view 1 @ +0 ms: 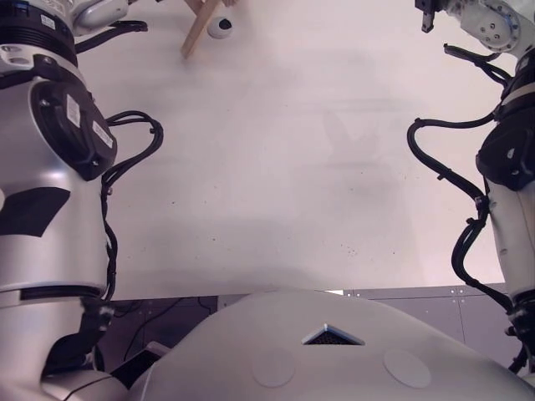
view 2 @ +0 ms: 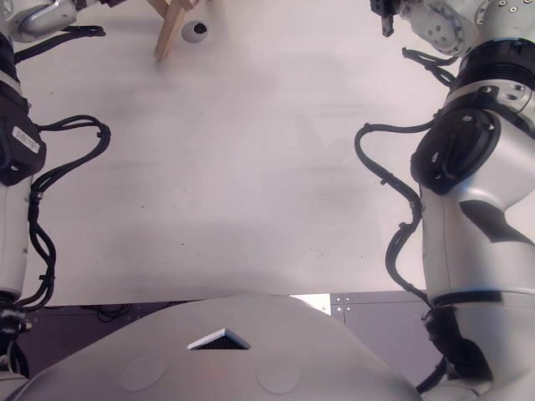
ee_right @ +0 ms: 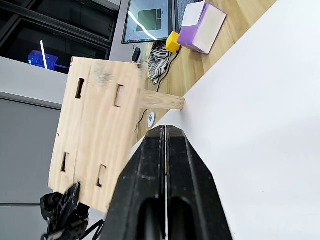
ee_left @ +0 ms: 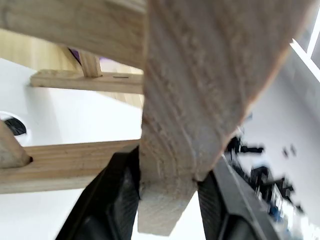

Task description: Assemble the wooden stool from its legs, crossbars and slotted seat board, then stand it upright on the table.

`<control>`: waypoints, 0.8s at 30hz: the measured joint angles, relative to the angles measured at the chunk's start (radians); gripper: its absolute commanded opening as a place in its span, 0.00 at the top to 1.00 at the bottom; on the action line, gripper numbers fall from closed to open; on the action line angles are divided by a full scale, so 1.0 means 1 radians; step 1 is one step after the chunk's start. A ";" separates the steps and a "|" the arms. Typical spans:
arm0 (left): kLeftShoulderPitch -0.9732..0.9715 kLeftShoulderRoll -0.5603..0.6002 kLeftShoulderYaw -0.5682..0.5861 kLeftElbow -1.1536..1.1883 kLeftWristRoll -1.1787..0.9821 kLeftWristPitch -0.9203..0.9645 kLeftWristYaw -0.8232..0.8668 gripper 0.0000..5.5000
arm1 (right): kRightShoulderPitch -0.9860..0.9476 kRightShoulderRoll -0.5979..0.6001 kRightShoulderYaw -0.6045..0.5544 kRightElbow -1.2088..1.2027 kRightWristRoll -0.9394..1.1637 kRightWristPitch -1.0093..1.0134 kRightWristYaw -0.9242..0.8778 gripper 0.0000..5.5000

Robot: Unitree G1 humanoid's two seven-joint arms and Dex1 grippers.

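Note:
The wooden stool is in one piece, tilted, at the far left of the table. Its slotted seat board [ee_right: 95, 140] faces the right wrist camera, with a leg [ee_right: 161, 100] sticking out behind it. Another leg [view 1: 197, 30] slants down to the white table [view 1: 292, 167]. My left gripper [ee_left: 167, 200] is shut on the edge of the seat board [ee_left: 200, 85], with black fingers [ee_left: 117, 200] on either side. Crossbars [ee_left: 85, 80] show beyond it. My right gripper [ee_right: 165, 150] is shut on nothing, apart from the stool, over the table's far right [view 1: 428, 15].
A small white disc with a black centre [view 1: 220, 27] lies on the table beside the stool leg. Past the table's far side are a purple box [ee_right: 202, 25], a yellow object [ee_right: 173, 42] and a monitor [ee_right: 150, 17]. The table's front edge [view 1: 276, 292] runs near me.

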 measured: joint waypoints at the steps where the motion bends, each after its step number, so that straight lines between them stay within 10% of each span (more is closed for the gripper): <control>1: -0.005 -0.003 0.069 0.012 -0.028 -0.015 0.055 0.74 | 0.000 -0.001 -0.001 0.000 -0.001 0.000 0.005 1.00; 8: -0.012 -0.113 0.402 0.063 -0.222 -0.109 0.281 0.76 | 0.022 -0.006 -0.002 -0.003 -0.023 0.000 0.031 1.00; 13: 0.048 -0.162 0.420 0.014 -0.238 -0.086 0.271 0.77 | 0.045 -0.006 -0.009 -0.015 -0.028 0.000 0.048 1.00; 24: 0.116 -0.150 0.382 -0.068 -0.206 -0.041 0.217 0.41 | 0.110 0.004 -0.057 -0.099 -0.018 0.027 0.046 1.00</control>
